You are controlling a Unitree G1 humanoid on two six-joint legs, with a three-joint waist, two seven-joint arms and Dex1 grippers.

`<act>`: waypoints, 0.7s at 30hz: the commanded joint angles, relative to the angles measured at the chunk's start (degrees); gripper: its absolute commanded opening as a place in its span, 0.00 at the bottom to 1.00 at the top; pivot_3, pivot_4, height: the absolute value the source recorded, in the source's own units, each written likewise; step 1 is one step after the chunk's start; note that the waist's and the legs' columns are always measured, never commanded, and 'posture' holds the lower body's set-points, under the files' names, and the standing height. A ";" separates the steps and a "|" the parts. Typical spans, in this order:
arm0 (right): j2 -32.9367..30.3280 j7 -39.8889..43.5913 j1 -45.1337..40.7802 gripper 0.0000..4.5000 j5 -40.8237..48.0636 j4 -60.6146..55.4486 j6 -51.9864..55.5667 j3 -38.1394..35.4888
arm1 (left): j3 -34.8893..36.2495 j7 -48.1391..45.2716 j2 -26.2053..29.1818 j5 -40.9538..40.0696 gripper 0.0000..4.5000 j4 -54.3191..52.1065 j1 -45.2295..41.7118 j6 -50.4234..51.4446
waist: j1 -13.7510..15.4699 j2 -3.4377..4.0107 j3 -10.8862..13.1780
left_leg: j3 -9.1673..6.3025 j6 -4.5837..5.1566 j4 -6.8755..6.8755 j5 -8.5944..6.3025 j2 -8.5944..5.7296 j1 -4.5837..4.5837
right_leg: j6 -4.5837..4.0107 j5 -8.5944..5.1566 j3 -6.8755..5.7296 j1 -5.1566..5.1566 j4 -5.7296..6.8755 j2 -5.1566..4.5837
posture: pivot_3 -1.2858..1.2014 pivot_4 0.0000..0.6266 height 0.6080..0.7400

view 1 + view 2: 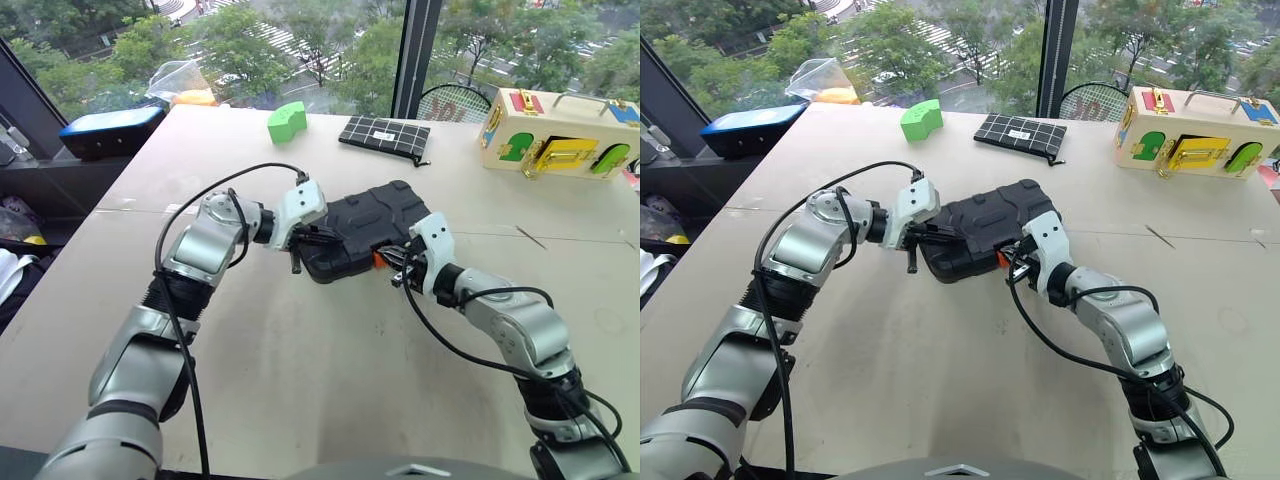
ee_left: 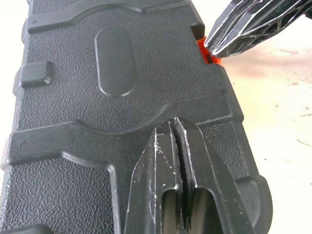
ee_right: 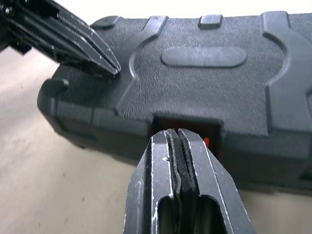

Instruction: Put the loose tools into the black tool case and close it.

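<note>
The black case (image 1: 362,231) lies shut on the beige surface (image 1: 330,380), lid down on its base, set at a slant in the middle between the two arms. Its ribbed, pebbled shell faces up, and the small orange latch (image 3: 206,142) shows on the front edge nearest the robot.

The left hand (image 2: 176,127) comes in from the left end of the case, its fingers pressed together with nothing between them, the tips resting on the raised rib of the lid near the front corner. The right hand (image 3: 174,132) sits at the front edge, its fingers likewise pressed together and empty, the tips right at the recess where the latch sits; whether they actually touch the latch I cannot tell.

Farther back on the surface lie a green block (image 1: 286,121) and a flat black checked pouch (image 1: 385,136), well apart from the case. A wooden box with coloured doors (image 1: 560,135) stands at the far right, and a blue-topped box (image 1: 110,130) sits off the far left corner.
</note>
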 commanded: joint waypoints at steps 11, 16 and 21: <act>-0.87 -0.17 0.70 0.00 0.73 -3.01 2.88 -2.93 | -3.63 0.09 1.41 3.71 0.01 1.09 3.55 4.70 | -0.01 0.02 -0.01 | 0.02 0.00 -0.04 0.00 0.00 -0.01 | 0.00 -0.01 0.05 0.00 -0.02 0.01 | 0.52 0.24 1.00; -1.05 -0.28 -1.88 0.00 -0.26 -3.29 2.09 -2.81 | -3.72 0.40 1.67 3.73 0.01 -0.17 3.96 5.31 | -0.02 0.04 0.00 | 0.02 0.00 -0.09 0.00 0.00 -0.02 | -0.01 -0.01 0.06 -0.01 -0.04 0.02 | 0.52 0.24 1.00; -3.81 0.86 -6.94 0.00 -3.95 -2.43 2.78 2.01 | -4.04 0.73 1.91 4.24 0.01 -1.07 4.23 5.03 | -0.15 0.14 0.07 | 0.04 0.00 -0.11 0.00 0.01 -0.02 | -0.03 -0.02 0.13 -0.08 -0.03 0.04 | 0.52 0.24 1.00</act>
